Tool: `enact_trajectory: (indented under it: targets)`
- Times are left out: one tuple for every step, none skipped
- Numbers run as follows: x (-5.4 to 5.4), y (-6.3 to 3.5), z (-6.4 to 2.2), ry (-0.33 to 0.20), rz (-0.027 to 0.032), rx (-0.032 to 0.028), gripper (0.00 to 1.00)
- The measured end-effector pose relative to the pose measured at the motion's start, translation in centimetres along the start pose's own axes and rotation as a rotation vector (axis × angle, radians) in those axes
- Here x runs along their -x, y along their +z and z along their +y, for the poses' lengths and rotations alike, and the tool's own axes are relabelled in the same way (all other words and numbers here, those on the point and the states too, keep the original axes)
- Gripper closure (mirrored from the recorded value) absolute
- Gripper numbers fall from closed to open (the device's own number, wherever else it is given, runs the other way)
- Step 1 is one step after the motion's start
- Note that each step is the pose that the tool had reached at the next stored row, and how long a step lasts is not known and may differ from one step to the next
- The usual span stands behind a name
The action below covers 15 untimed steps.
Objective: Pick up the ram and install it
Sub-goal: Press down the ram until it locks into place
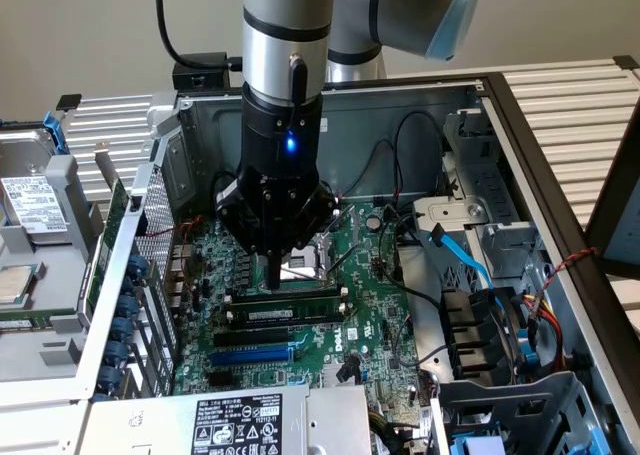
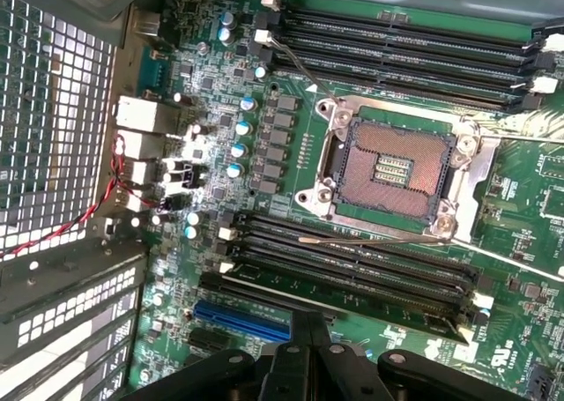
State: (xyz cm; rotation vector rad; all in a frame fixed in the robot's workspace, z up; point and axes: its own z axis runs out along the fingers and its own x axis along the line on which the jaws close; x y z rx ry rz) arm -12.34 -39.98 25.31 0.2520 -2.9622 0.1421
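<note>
Long thin green ram stick [image 1: 285,302] with white label seen lying in black slot [image 1: 283,318] on green board [image 1: 375,305], beside square chip socket [image 2: 395,170]. Tool [image 1: 272,267] held right above stick; fingers open or shut: cannot be told. Stick looks placed; full click-in not clear.

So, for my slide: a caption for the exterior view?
Gripper down on the ram in a slot on the motherboard.

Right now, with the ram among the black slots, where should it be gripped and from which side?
Pinch the ram across its flat faces at the middle of its upper edge, coming straight down, where the end effector hangs. It stands on edge, neighbouring slots flank it, and latches crowd its ends.
</note>
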Motion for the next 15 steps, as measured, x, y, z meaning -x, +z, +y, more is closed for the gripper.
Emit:
enact_trajectory:
  targets:
    - [0.00,0.00,0.00,0.002,0.0001,0.0003,0.90]
    - [0.00,0.00,0.00,0.002,0.0002,0.0005,0.90]
    - [0.00,0.00,0.00,0.003,0.0002,0.0005,0.90]
    - [0.00,0.00,0.00,0.003,0.0003,0.0005,0.90]
    - [0.00,0.00,0.00,0.003,0.0002,0.0005,0.90]
    - [0.00,0.00,0.00,0.003,0.0003,0.0005,0.90]
    - [0.00,0.00,-0.01,0.003,0.0003,0.0005,0.90]
    - [-0.01,0.00,-0.03,0.003,0.0003,0.0006,0.90]
    - [-0.01,0.00,-0.06,0.003,0.0003,0.0008,0.90]
    - [-0.01,0.01,-0.09,0.003,0.0002,0.0010,0.90]
    - [-0.02,0.01,-0.10,0.003,0.0003,0.0011,0.90]
    - [-0.02,0.02,-0.16,0.004,0.0003,0.0014,0.90]
    - [-0.02,0.02,-0.16,0.004,0.0003,0.0014,0.90]
    - [-0.03,0.02,-0.16,0.005,0.0003,0.0014,0.90]
    - [-0.03,0.02,-0.16,0.004,0.0003,0.0014,0.90]
